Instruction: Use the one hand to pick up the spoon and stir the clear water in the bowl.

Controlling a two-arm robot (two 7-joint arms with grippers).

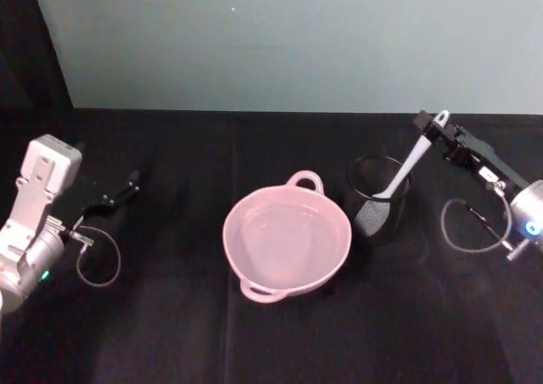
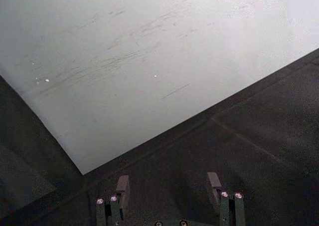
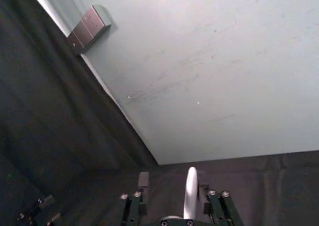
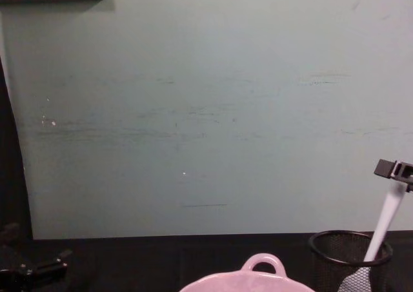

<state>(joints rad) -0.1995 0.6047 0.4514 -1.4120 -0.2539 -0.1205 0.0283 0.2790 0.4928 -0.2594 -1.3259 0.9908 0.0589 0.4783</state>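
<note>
Nearest me in the head view sits the bowl (image 1: 287,245), pale pink, low in the middle of the frame on the black tabletop (image 1: 170,333), with one looped handle on its far rim and another on its near rim. I can see clear water inside it, lying flat. Just to its right stands a black mesh cup (image 1: 377,199), close beside the bowl; I cannot tell if the two touch.

The spoon (image 1: 405,174) leans in that cup, its flat head down inside and its handle slanting up toward the upper right of the frame. My right gripper (image 1: 440,131) is at the handle's top end, at the right edge of the head view, with its silver wrist and a looped cable trailing below. In the right wrist view I see the white handle standing between the two fingers (image 3: 141,182), which are opening around it; the gripper is letting go of the spoon. In the chest view the spoon rises out of the cup at the lower right.

My left gripper (image 1: 123,191) is at the far left of the head view, well apart from the bowl, held a little above the tabletop. In the left wrist view its fingers are spread wide with nothing between them
</note>
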